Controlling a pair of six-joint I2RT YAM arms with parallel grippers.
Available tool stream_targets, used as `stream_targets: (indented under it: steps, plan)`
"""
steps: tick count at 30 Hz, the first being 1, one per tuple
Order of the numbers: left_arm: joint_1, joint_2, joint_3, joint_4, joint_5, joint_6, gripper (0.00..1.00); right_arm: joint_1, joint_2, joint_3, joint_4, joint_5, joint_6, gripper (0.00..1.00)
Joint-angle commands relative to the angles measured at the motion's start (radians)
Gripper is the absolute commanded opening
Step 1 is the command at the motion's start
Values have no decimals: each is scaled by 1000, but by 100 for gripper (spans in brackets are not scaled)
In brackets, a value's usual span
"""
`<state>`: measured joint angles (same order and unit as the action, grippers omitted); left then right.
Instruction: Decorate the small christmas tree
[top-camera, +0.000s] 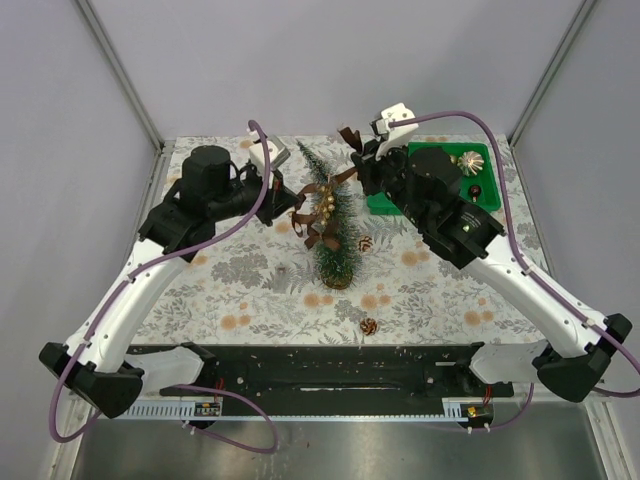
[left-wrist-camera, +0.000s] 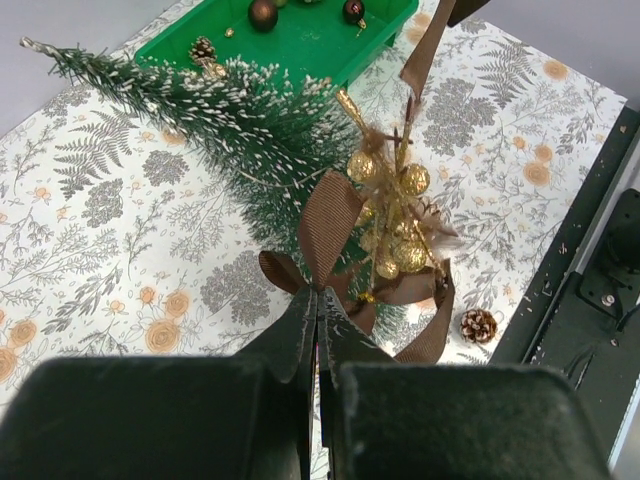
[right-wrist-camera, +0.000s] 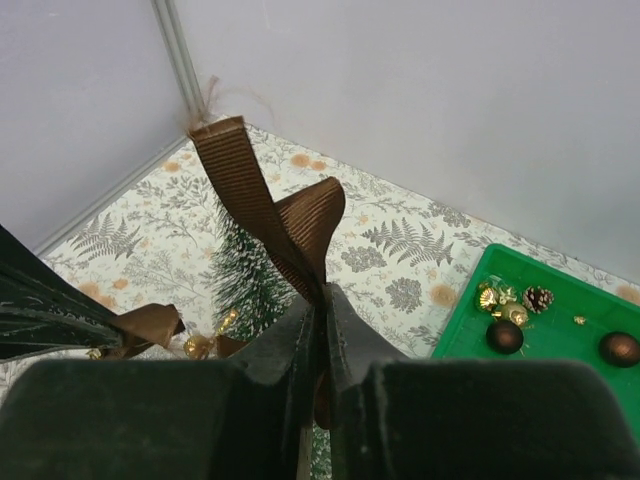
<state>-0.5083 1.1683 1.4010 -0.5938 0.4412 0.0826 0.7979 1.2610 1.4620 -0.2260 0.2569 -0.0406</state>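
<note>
We see the small christmas tree (top-camera: 336, 235) standing on the worktop (top-camera: 250, 292) | left tool (left-wrist-camera: 317, 300) and right tool (right-wrist-camera: 322, 296) each pinch the brown ribbon (right-wrist-camera: 262, 200) draped on it | risk: our uneven pull could topple it

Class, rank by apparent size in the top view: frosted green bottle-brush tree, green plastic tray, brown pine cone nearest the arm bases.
1-2, unranked: green plastic tray and frosted bottle-brush tree look similar; the right arm hides part of the tray.
3: brown pine cone.
</note>
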Motion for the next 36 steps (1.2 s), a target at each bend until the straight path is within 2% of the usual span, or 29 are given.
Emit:
stream_targets:
  steps: [1,11,22,25,30,36]
  plan:
    - [2,21,-14,107,-41,-27,0,-32,21,17,94,-28,16,9]
    - [2,44,-62,154,-130,46,0,-109,74,-78,138,-74,79,9]
    - [2,54,-83,193,-128,60,0,-109,83,-258,249,-194,226,10]
    - [2,65,-88,209,-134,63,4,-109,71,-288,254,-197,240,12]
    - [2,77,-99,219,-134,60,14,-109,38,-338,257,-199,266,22]
    - [2,79,-120,221,-131,59,31,-109,-6,-382,249,-183,275,42]
